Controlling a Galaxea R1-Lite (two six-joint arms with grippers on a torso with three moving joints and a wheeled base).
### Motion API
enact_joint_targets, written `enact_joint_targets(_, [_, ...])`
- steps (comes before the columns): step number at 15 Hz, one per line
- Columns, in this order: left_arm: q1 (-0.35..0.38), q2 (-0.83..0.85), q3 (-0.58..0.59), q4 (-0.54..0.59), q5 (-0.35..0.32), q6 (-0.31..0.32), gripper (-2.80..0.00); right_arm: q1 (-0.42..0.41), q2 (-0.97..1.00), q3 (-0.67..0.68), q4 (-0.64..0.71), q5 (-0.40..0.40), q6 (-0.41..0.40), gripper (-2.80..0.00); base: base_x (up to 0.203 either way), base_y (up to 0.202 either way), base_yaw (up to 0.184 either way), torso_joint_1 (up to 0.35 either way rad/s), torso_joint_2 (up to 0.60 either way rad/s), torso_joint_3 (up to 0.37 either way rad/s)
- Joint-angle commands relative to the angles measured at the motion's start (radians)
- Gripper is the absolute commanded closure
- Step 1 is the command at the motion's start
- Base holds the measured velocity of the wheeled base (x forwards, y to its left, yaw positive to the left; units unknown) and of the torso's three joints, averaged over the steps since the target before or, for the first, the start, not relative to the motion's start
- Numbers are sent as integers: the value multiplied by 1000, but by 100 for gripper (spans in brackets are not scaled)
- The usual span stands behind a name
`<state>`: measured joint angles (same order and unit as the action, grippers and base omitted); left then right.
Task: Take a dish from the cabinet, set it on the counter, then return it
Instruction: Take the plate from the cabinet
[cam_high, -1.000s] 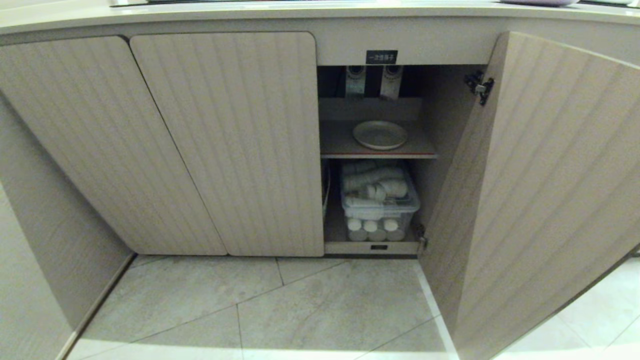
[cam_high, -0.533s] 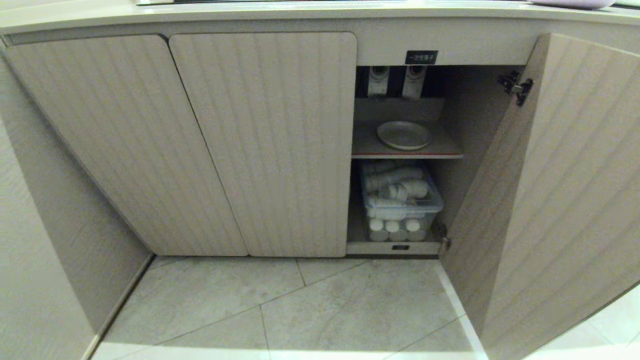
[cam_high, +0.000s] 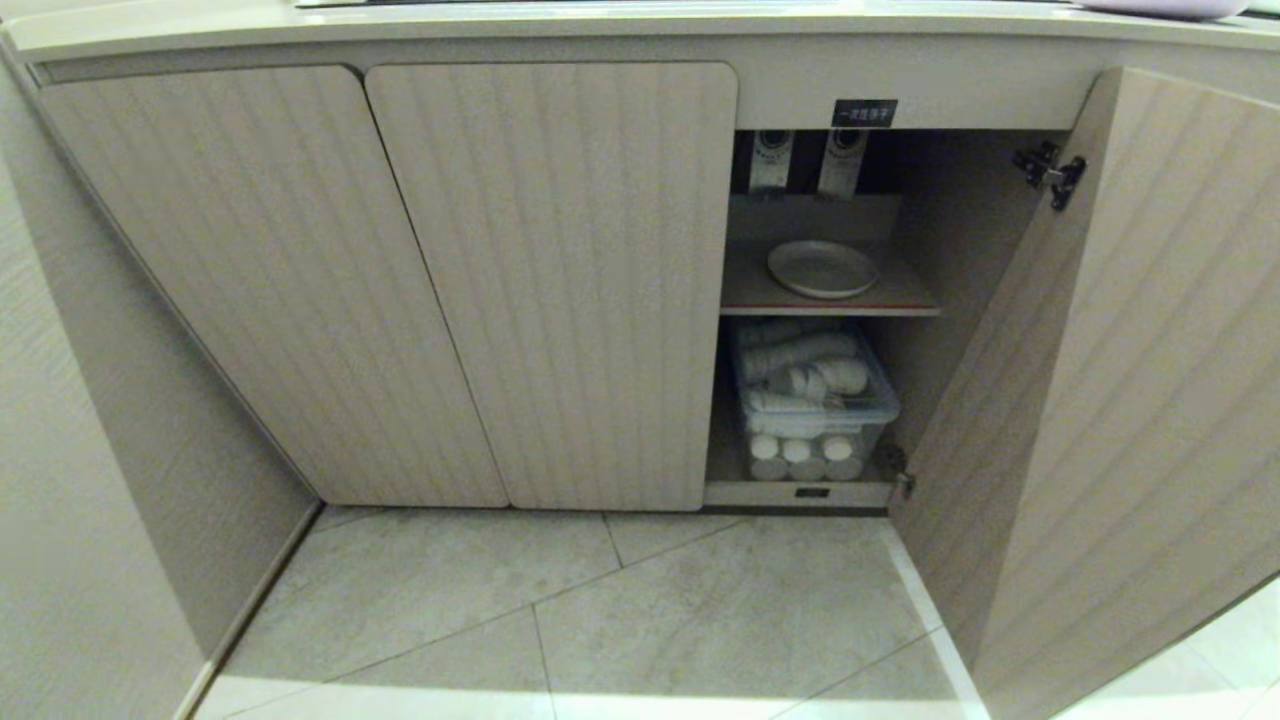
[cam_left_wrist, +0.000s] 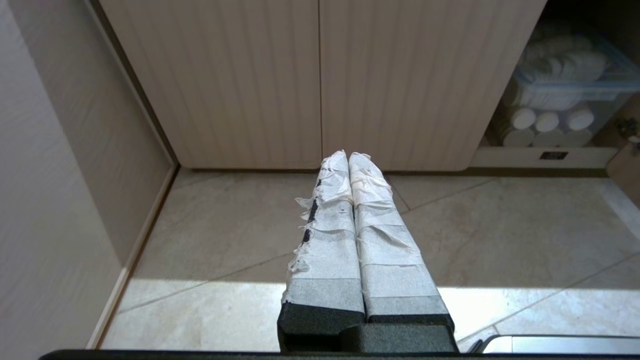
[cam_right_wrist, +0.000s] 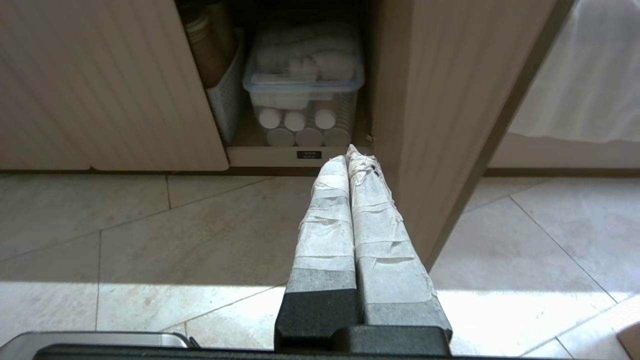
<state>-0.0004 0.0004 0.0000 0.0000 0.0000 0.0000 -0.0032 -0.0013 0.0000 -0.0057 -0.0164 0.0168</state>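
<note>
Dish (cam_high: 823, 268) on shelf, outside both wrist views

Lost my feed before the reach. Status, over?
Left pincer and right pincer shut, empty, low over the floor. Dish on the cabinet's upper shelf, untouched. Door open, path clear.

Black jaws wrapped in wrinkled, frayed white tape

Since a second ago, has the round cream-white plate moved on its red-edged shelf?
No. The round cream-white plate sits at the same spot on the red-edged shelf, below the small black label. The whole view shifted rightward, so the camera moved.
</note>
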Motion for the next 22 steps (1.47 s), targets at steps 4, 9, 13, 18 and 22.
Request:
enact_joint_targets(4, [0, 0, 0, 0, 2, 0, 0, 0, 1, 0, 0, 0, 0, 0, 0, 0, 0, 0, 0, 0])
enact_joint_targets(9, [0, 0, 0, 0, 0, -2, 0, 0, 1, 0, 0, 0, 0, 0, 0, 0, 0, 0, 0, 0])
enact_joint_targets(13, [0, 0, 0, 0, 0, 0, 0, 0, 1, 0, 0, 0, 0, 0, 0, 0, 0, 0, 0, 0])
enact_joint_targets(18, [0, 0, 0, 0, 0, 2, 0, 0, 1, 0, 0, 0, 0, 0, 20, 0, 0, 1, 1, 1])
enact_joint_targets(22, [0, 0, 0, 0, 0, 2, 0, 0, 1, 0, 0, 0, 0, 0, 194, 0, 0, 0, 4, 5])
